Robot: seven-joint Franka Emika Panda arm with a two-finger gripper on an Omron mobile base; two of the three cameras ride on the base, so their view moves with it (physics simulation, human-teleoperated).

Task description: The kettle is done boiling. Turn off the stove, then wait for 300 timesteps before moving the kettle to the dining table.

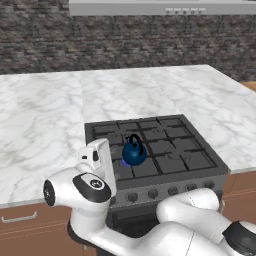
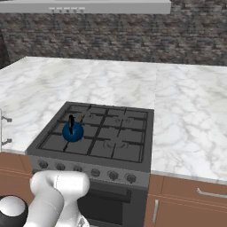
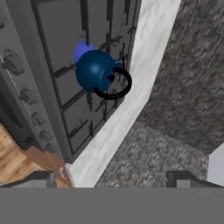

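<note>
The small glossy blue kettle with its black arched handle stands on the front left burner of the dark grey stove. A blue glow shows under it. The row of round knobs runs along the stove's front. My gripper is open with nothing between its fingers. It hangs off the stove's front left corner and looks across at the kettle from a distance. The white hand sits just left of the kettle. The dining table is out of view.
White marble counter surrounds the stove on both sides and behind. A grey stone wall and a range hood stand at the back. Brown drawers with handles lie under the counter. My own arm crosses in front of the oven.
</note>
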